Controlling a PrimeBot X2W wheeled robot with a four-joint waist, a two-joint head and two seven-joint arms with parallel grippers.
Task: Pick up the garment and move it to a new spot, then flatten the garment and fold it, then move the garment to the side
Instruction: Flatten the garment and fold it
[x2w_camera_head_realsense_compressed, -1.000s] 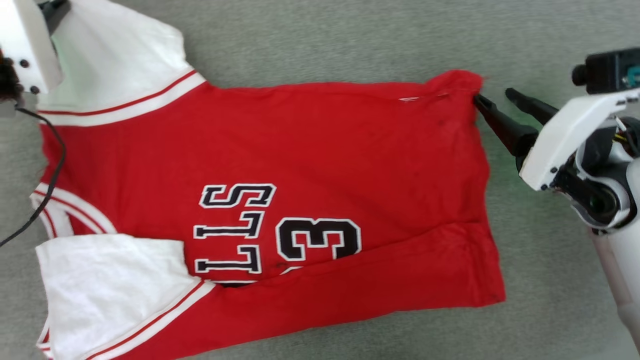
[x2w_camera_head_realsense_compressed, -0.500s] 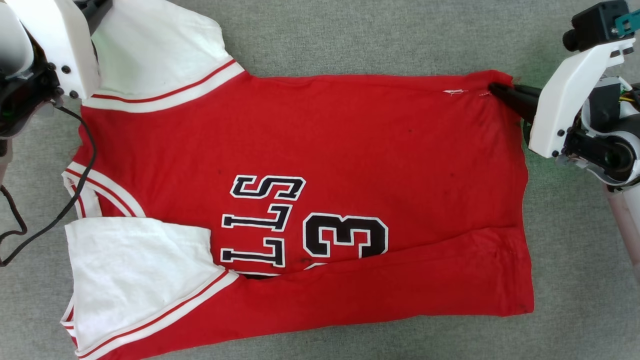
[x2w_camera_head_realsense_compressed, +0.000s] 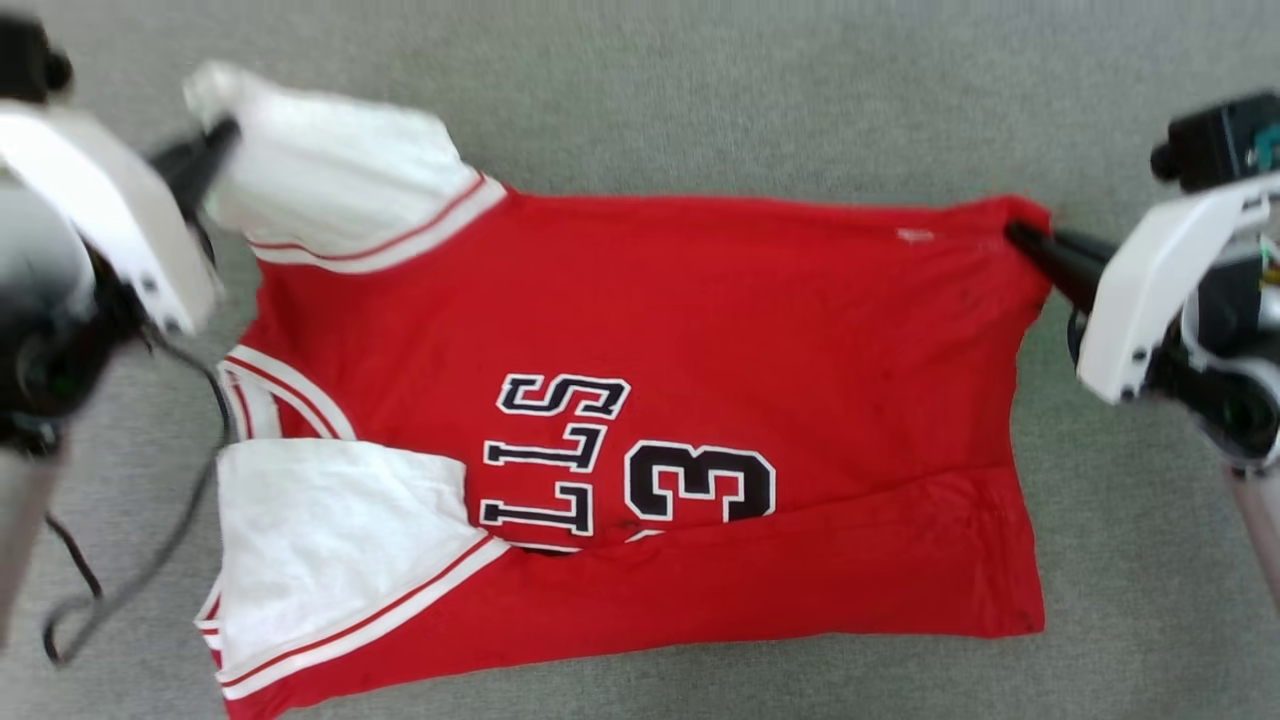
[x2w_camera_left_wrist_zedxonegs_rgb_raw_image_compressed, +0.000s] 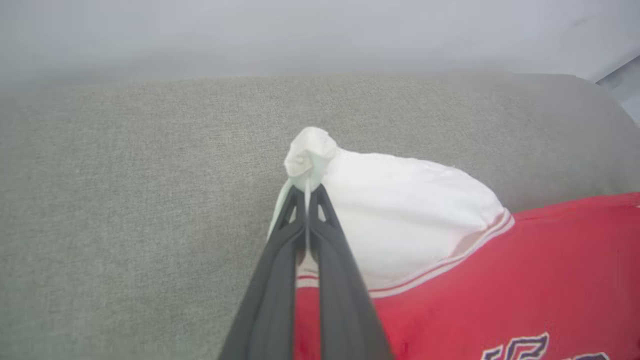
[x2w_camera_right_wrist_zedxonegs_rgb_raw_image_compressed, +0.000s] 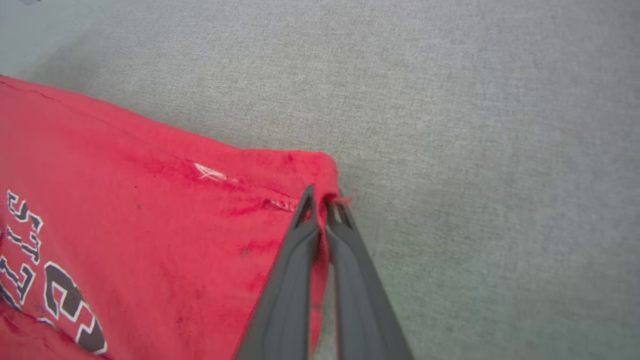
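The garment (x2w_camera_head_realsense_compressed: 760, 330) is a red jersey with white sleeves and black lettering with a 3, spread sideways on the grey surface; its near long edge is folded up over the front. My left gripper (x2w_camera_head_realsense_compressed: 215, 135) is shut on the bunched tip of the far white sleeve (x2w_camera_left_wrist_zedxonegs_rgb_raw_image_compressed: 400, 210), seen pinched between the fingers (x2w_camera_left_wrist_zedxonegs_rgb_raw_image_compressed: 280, 270) in the left wrist view. My right gripper (x2w_camera_head_realsense_compressed: 1015, 235) is shut on the garment's far hem corner (x2w_camera_right_wrist_zedxonegs_rgb_raw_image_compressed: 320, 170), with red cloth caught between its fingers (x2w_camera_right_wrist_zedxonegs_rgb_raw_image_compressed: 295, 280).
A grey fabric surface (x2w_camera_head_realsense_compressed: 700, 90) lies under and around the garment. A black cable (x2w_camera_head_realsense_compressed: 150, 560) hangs from my left arm beside the collar. In the left wrist view the surface ends at a rounded far edge (x2w_camera_left_wrist_zedxonegs_rgb_raw_image_compressed: 320, 82).
My right gripper closed from open onto the hem corner. The left gripper has drawn the far sleeve up and inward. The head view has shifted, so the garment sits further right and lower in it.
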